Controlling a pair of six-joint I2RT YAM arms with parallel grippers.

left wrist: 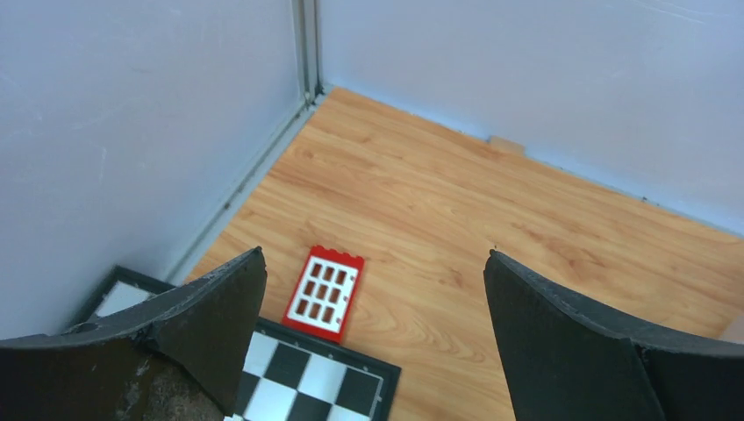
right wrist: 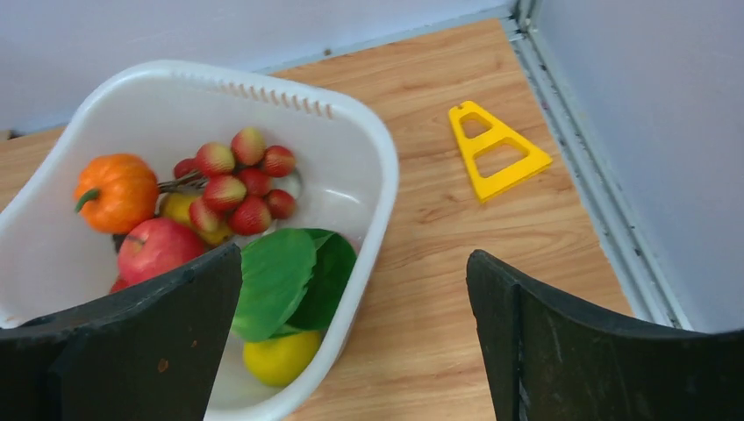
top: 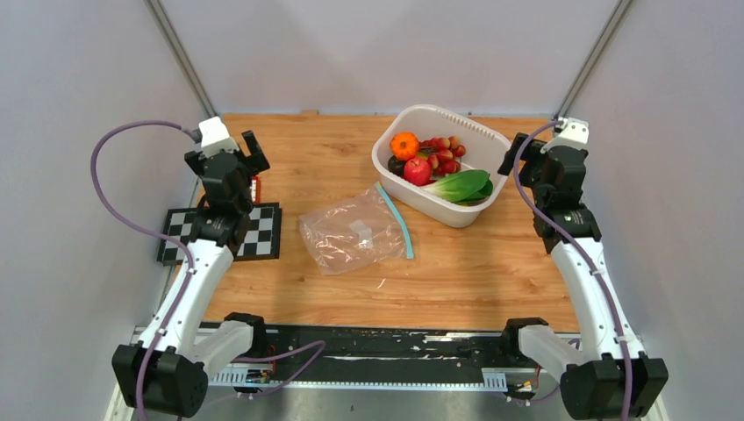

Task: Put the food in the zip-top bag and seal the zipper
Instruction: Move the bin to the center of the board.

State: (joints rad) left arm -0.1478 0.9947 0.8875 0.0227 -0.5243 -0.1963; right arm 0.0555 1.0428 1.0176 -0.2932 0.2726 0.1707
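Noted clear crinkly zip-top bag (top: 351, 232) lying flat just near-left of white plastic basket (top: 436, 209), teal zipper strip (top: 397, 219) on the edge facing basket. Found L gripper (left wrist: 373, 259) well left of basket, R gripper (right wrist: 353, 256) just right of it. Jaws of both spread wide, nothing held. Inside basket: red apple (top: 418, 170), orange pumpkin (top: 404, 146), red grape bunch (top: 445, 151), yellow lemon (right wrist: 279, 358), green leaf veg (top: 462, 185). Judged step: first pick. Recommend R drop onto apple from above, clear of rim, with L steadying bag mouth.

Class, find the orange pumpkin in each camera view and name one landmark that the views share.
Top external: orange pumpkin upper centre, at the white basket's left end.
Left wrist: not in it.
Right wrist: pumpkin at far left, inside the basket, above the red apple.
Shared landmark: the white basket, in the top and right wrist views.
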